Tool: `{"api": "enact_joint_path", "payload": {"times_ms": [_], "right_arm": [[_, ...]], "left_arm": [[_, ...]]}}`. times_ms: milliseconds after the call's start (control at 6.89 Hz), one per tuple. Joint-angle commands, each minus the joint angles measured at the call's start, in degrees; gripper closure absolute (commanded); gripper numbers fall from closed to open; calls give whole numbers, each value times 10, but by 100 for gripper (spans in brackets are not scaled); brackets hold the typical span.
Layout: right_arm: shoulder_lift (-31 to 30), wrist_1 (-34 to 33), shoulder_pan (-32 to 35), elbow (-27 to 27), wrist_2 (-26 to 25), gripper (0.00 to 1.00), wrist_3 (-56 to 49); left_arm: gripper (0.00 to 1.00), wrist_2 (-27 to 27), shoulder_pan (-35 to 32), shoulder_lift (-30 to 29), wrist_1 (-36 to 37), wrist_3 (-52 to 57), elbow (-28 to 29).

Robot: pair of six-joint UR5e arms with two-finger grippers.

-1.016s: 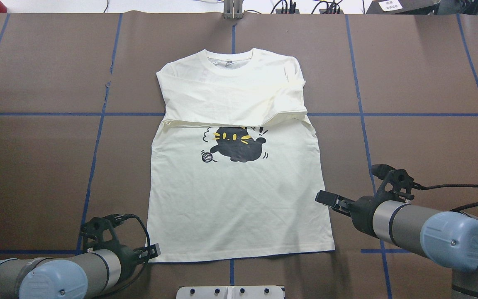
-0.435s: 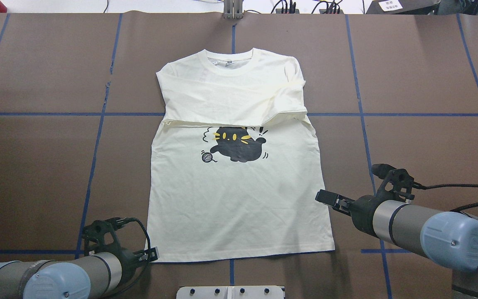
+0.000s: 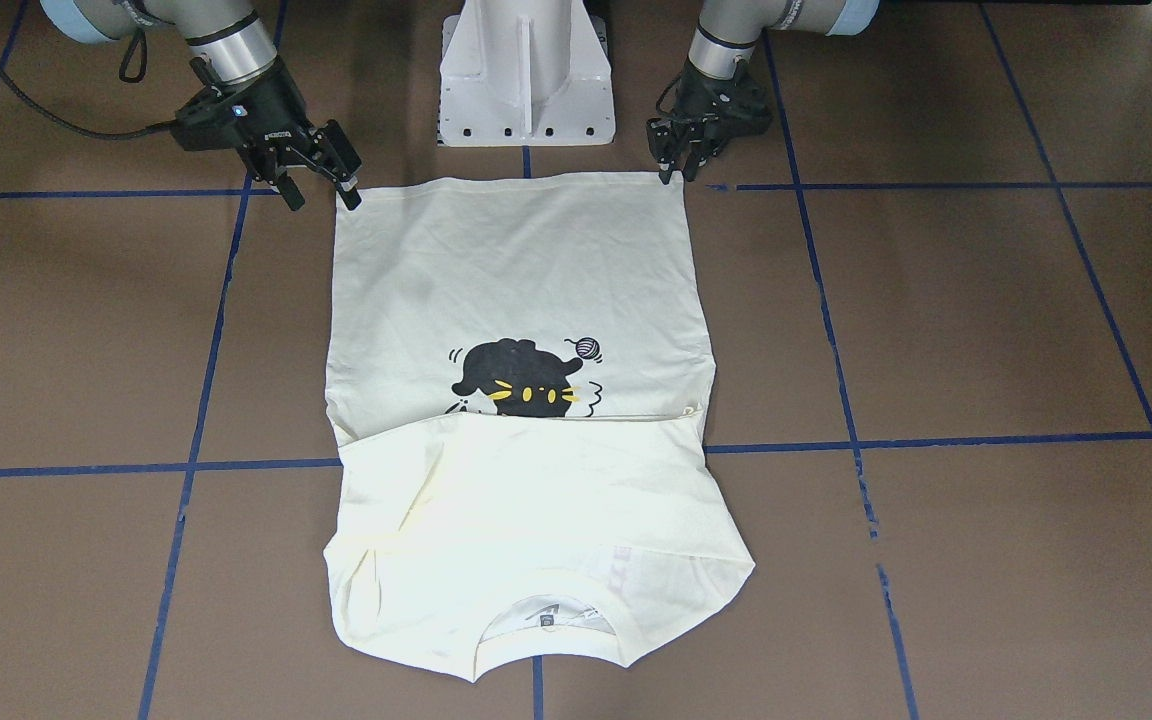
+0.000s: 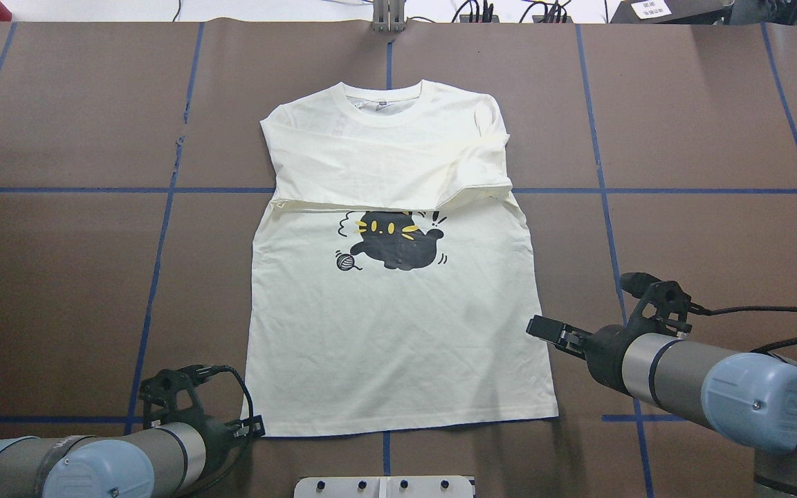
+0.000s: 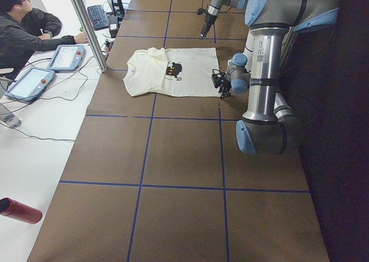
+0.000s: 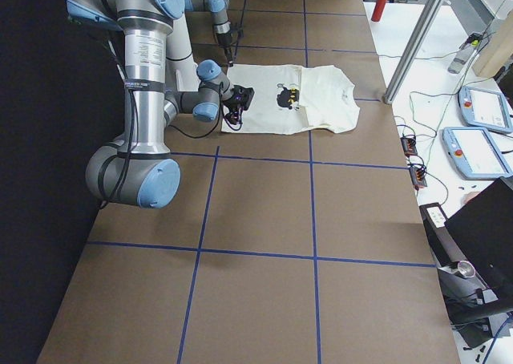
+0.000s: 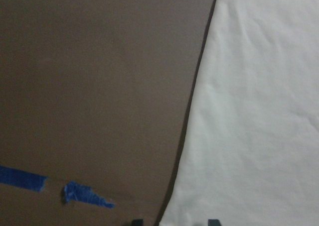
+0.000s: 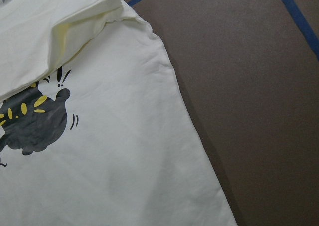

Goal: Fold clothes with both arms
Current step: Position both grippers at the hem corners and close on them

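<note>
Closest to the robot, the white pedestal base (image 3: 526,70) stands at the bench's edge, with a grey jointed arm reaching out on either side of it. The left arm (image 4: 94,463) lies low. Its black left hand (image 4: 253,425) sits at the near hem corner of the cream-white long-sleeved T-shirt (image 4: 398,346) on that side. In the wrist view its two fingertips (image 7: 213,223) are set apart with the shirt's edge running between them, so this hand is parted and holds nothing. The right arm (image 4: 703,387) brings its black right hand (image 3: 324,195) to the other hem corner. Its fingers are spread wide and hold nothing, but whether a fingertip touches the cloth I cannot tell.

The shirt lies flat on the brown paper-covered bench (image 4: 59,277), which is crossed by blue tape lines (image 4: 94,189). Its hem is toward the robot and its printed side faces up. Past the hem comes a stretch of plain cloth, then the black cat print (image 4: 398,247) with yellow marks, about midway up the shirt. Just beyond it the sleeves (image 4: 385,166) are folded across the chest, and their lower edge covers the top of the print. The round collar (image 4: 382,104) lies farthest from the robot.

Off the bench's far side, the left side view shows a person in a dark top (image 5: 23,25) seated at a white desk.
</note>
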Motion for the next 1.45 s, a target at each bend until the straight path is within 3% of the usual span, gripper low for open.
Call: {"api": "enact_joint_path", "payload": {"times_ms": [0, 145, 290, 580, 1016, 1306], "right_arm": [[1, 0, 0, -1, -2, 3, 0], [1, 0, 0, -1, -2, 3, 0], [1, 0, -1, -1, -2, 3, 0], [0, -1, -1, -1, -2, 4, 2], [1, -64, -19, -1, -13, 14, 79], [3, -89, -42, -2, -27, 15, 103]], "left_arm": [[65, 0, 0, -1, 0, -1, 1], [92, -1, 0, -2, -1, 0, 0], [100, 0, 0, -2, -1, 1, 0], [100, 0, 1, -3, -1, 6, -2], [100, 1, 0, -6, -2, 5, -10], [100, 23, 0, -9, -3, 5, -13]]}}
